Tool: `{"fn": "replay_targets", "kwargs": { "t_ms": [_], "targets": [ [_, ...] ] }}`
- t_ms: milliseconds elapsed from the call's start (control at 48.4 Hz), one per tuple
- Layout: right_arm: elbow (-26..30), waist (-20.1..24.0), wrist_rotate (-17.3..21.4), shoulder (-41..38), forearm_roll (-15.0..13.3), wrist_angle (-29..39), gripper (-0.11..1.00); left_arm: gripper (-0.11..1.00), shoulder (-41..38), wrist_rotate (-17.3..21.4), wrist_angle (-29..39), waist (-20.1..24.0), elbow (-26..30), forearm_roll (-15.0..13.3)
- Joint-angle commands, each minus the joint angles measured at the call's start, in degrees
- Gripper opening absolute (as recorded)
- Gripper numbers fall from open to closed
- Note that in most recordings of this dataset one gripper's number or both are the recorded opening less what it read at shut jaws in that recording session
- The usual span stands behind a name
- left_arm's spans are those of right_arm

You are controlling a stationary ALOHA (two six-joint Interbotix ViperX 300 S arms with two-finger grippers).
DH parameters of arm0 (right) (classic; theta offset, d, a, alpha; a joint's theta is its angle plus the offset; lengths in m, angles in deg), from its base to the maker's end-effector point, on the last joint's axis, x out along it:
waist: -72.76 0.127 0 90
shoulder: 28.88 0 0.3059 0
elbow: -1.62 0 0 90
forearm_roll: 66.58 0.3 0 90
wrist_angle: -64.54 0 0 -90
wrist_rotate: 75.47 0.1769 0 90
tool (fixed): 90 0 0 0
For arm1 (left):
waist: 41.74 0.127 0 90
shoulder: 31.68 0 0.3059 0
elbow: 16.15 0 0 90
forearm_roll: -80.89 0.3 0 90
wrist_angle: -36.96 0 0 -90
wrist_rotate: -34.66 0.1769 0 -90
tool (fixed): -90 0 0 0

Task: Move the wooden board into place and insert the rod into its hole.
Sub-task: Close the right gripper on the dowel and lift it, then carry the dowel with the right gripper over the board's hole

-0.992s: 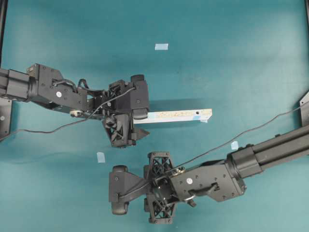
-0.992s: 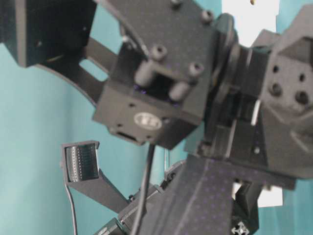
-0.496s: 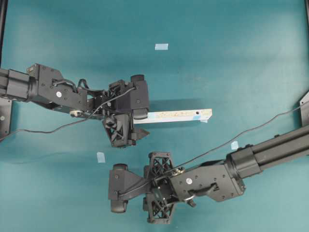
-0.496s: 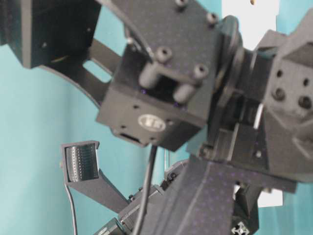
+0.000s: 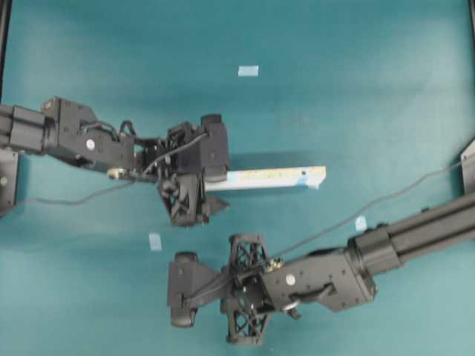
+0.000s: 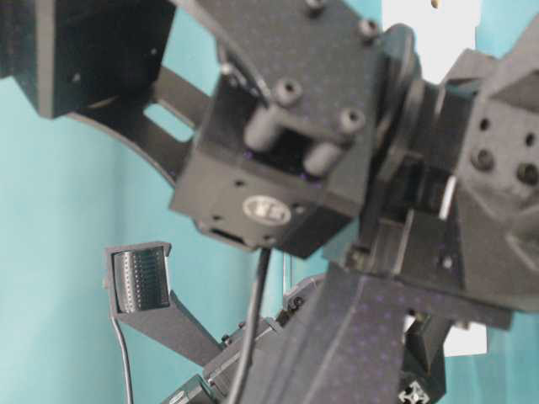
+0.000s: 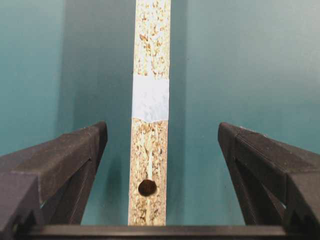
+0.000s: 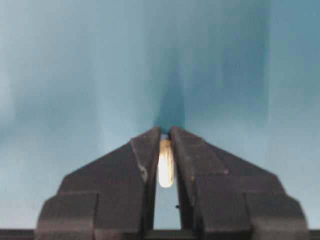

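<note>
I am watching the right claw (image 8: 165, 167) closing down: half a second ago its fingers were standing well apart in the lower middle of the overhead view, and now they are drawn narrow, pinching the rod (image 8: 165, 170) between their tips, as the right wrist view shows. I am reading that as the pick being made, so lifting and carrying the rod toward the board (image 5: 274, 177) should be what comes next. The left claw (image 7: 160, 150) is staying wide, its fingers straddling the board's near end without touching it, with the hole (image 7: 147, 187) sitting low in the middle of that view. The board is lying lengthwise at the centre of the overhead view, pointing right. Everything is resting on a plain teal bench (image 5: 356, 89) carrying four pale tape pieces (image 5: 248, 71). Nothing of the room beyond is showing.
</note>
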Motion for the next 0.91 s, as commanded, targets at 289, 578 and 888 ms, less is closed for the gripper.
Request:
{"fn": "replay_targets", "kwargs": {
  "t_ms": [289,578,888],
  "targets": [
    [1.05,0.18,0.7,2.55,-1.23,-0.53,0.11,0.91,2.02,-0.35,-0.35,-0.09,0.44,0.0],
    [-0.88,0.0,1.05,8.09,-3.6,-3.96,0.11,0.91,2.11,-0.35,-0.35,-0.18,0.35,0.0],
    [-12.66,-0.88,1.23,18.98,-3.6,-19.69,0.11,0.91,2.11,-0.35,-0.35,-0.18,0.26,0.0]
  ]
}}
